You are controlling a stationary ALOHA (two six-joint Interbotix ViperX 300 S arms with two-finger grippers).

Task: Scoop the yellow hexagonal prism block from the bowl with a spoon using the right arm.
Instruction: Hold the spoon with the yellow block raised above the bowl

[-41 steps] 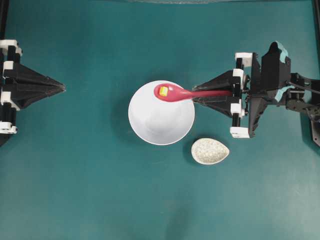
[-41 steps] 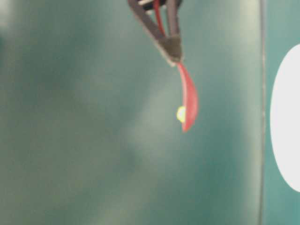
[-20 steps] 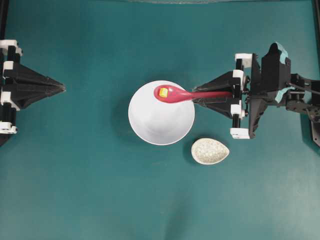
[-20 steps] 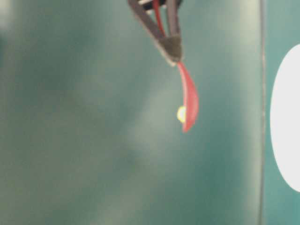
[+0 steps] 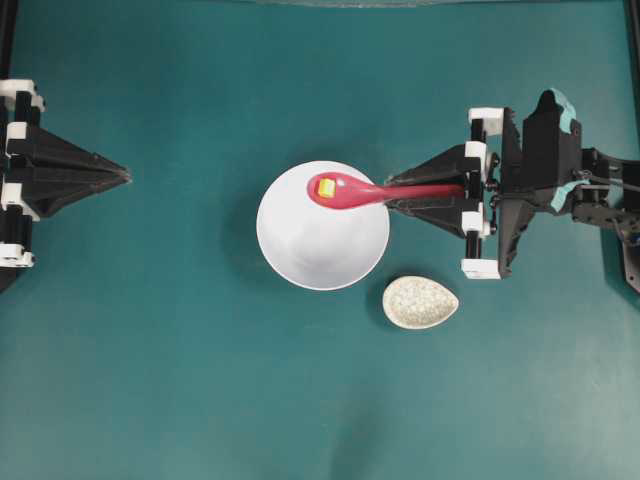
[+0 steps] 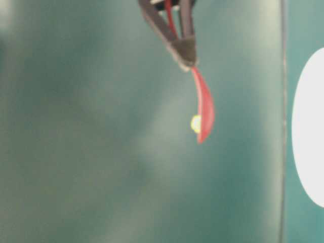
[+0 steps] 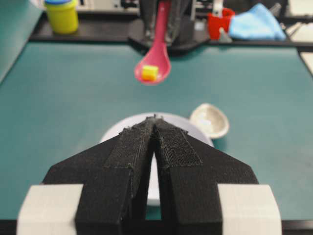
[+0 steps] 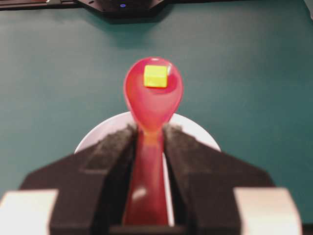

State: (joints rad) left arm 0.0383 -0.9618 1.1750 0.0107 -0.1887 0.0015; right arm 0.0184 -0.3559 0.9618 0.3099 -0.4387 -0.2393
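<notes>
Almost nothing has changed over the last second: my right tool [image 5: 392, 200] stays clamped on the handle of the spoon [image 5: 375, 188], and the scoop sits in the same place over the far rim of the bowl [image 5: 320, 245]. The yellow hexagonal prism block [image 5: 326, 187] rests in the scoop just as it did a second ago, lifted clear above the bowl in the left wrist view. I judge that this stillness means the scoop itself is done: the block is out of the bowl and carried on the spoon, and I am only holding it level so it does not slide off.

My left tool [image 5: 122, 176] is parked well apart at the left edge of the tabletop [image 5: 180, 380], its fingers pressed together on nothing.

Counting what is here: one bowl, one spoon, one yellow block, and one small speckled dish [image 5: 420, 302] lying just beside the bowl on the side nearer my right arm. Two tools, one busy and one idle. At the far edge, the left wrist view also shows one yellow tub [image 7: 61, 14], one red cup [image 7: 219, 22] and one blue cloth [image 7: 257, 23].
</notes>
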